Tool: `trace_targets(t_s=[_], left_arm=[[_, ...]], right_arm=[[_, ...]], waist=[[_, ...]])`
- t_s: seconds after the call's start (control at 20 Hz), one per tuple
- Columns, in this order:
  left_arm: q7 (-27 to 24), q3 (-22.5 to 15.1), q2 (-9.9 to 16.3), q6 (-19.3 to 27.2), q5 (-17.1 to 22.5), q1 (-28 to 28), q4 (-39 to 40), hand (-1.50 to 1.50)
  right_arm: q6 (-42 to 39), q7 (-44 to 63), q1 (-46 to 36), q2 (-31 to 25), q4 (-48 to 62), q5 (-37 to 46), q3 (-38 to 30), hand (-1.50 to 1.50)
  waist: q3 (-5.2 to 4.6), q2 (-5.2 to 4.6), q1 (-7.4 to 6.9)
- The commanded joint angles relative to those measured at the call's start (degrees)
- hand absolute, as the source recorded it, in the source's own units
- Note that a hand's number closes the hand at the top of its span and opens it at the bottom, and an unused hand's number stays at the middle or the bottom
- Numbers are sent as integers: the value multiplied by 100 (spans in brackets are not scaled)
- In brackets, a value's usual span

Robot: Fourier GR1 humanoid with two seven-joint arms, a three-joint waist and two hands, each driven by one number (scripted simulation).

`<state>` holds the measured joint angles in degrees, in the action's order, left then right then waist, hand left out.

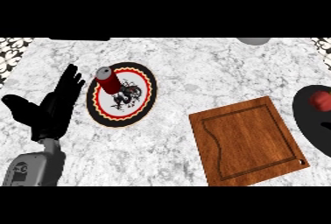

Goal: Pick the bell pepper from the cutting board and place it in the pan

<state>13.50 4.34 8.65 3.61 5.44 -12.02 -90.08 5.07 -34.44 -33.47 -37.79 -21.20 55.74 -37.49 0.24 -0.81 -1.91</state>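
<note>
Red, rounded bell pepper is seen lying in the black pan at the right edge, beside the brown wooden cutting board, while the black left hand is held open, holding nothing.

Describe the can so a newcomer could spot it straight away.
Start at the wooden cutting board in the middle of the marble counter, then look left to the round plate with a black rim. The can is the dark red cylinder with a grey top standing on that plate's upper left.
</note>
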Motion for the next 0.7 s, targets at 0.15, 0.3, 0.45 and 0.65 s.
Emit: trace_targets(t_s=[0.15, 0.3, 0.45, 0.65], left_arm=[[24, 99, 80, -85, 76, 170, -50, 0], [-103, 133, 63, 10, -13, 57, 50, 0], [138, 95, 62, 0, 49, 83, -150, 0], [228, 182, 118, -120, 218, 132, -203, 0]], right_arm=[[-560, -930, -169, -306, 566, -942, -768, -150], [-1173, -1140, -53, -516, 789, -1406, -1168, -150], [-2168, -1150, 122, -1211, 1070, -1837, -1604, -150], [-3226, -1341, 414, -1752, 1254, -2216, -1895, -150]], waist=[[5, 17, 29], [2, 21, 102], [19, 16, 113], [9, 36, 142]])
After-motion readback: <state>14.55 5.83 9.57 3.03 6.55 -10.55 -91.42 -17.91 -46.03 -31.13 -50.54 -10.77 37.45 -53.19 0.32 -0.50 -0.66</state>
